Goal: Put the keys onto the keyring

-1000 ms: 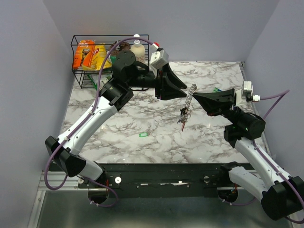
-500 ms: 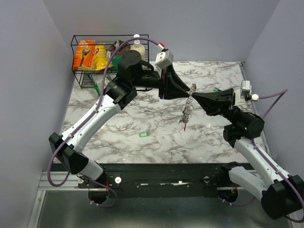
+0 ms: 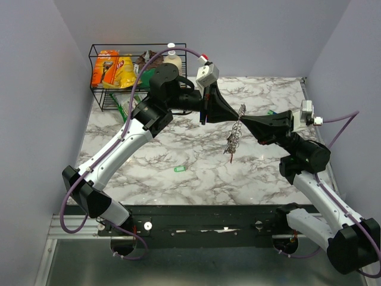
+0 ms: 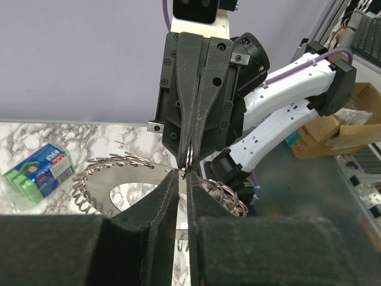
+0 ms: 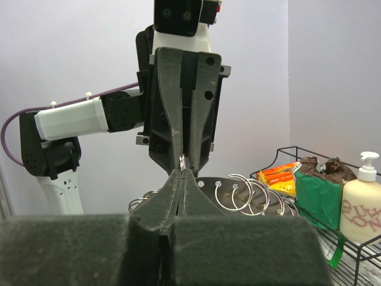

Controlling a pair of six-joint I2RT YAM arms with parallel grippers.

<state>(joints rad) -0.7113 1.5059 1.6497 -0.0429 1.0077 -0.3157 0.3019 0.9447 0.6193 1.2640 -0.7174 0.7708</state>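
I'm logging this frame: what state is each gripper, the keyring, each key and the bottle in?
left gripper, closed to a slit on the keyring
right gripper, shut on the keyring
keyring, hanging off the table between both grippers
red key, on the keyring, at its low end
green key, loose on the table
pump bottle, upright

A wire basket (image 3: pixel 128 45) held an orange packet (image 3: pixel 105 67) and a soap bottle (image 3: pixel 172 61) at the marble worktop's (image 3: pixel 178 143) far-left corner.

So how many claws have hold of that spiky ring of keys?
2. The left gripper pinches the keyring at its top from the left; the right gripper pinches the same spot from the right.
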